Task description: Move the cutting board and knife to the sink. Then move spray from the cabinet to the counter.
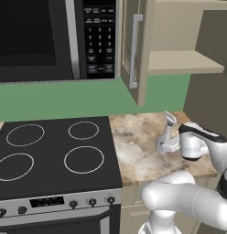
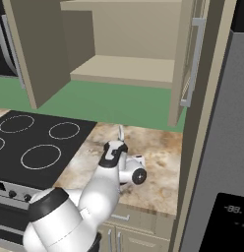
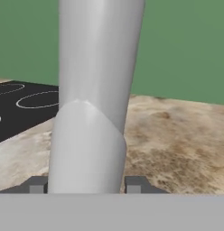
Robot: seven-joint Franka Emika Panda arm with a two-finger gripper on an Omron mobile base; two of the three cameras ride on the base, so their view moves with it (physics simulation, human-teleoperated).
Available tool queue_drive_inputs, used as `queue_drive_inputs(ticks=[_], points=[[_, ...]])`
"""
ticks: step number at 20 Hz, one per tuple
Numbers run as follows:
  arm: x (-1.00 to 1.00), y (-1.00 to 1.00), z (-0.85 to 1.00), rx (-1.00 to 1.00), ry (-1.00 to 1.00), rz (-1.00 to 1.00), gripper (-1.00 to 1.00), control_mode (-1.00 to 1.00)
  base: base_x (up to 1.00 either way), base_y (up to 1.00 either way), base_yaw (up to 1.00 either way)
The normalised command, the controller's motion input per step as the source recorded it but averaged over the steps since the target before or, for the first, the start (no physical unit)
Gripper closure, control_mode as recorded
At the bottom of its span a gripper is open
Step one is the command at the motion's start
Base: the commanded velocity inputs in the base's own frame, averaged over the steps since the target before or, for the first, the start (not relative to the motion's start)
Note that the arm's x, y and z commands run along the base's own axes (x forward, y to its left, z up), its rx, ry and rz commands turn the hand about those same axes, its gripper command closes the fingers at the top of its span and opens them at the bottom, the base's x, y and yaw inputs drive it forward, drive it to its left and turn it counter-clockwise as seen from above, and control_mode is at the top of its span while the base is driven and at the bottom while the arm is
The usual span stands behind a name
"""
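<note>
Hand view: the slim pale grey-white spray bottle [image 3: 93,103] stands upright on the beige and brown marbled stone counter [image 3: 177,135], directly between the two dark fingertips [image 3: 37,185] of my gripper [image 3: 86,186]. The tips sit just beside the bottle's base on either side; I cannot tell whether they press on it or stand slightly clear.

Left base view: I see the bottle [image 1: 168,132] with its trigger head up, around the middle of the counter [image 1: 133,151] to the right of the black glass stovetop [image 1: 56,153]. The white arm reaches to it from the front edge.

Right base view: the beige wall cabinet [image 2: 129,69] hangs above with its panelled door swung out, long silver bar handle [image 2: 193,61] facing me, shelf bare. The bottle [image 2: 121,134] shows just behind the wrist.
</note>
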Motion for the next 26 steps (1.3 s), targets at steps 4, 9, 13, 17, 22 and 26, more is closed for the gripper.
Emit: queue_drive_inputs(ticks=[4,9,13,17,22,26], points=[[-0.11,0.26,-0.41,-0.06,0.00,0.00,1.00,-1.00,0.00,0.00,0.00],[-0.14,0.31,-0.42,-0.09,-0.05,0.00,1.00,-1.00,0.00,0.00,0.00],[-0.09,0.28,-0.43,-0.08,-0.07,0.00,1.00,-1.00,0.00,0.00,0.00],[-0.04,0.22,-0.43,-0.04,-0.03,0.00,1.00,-1.00,0.00,0.00,0.00],[-0.01,0.20,-0.43,-0.02,-0.01,0.00,1.00,-1.00,0.00,0.00,0.00],[-0.08,0.25,-0.47,-0.03,0.00,0.00,-1.00,-1.00,0.00,0.00,0.00]])
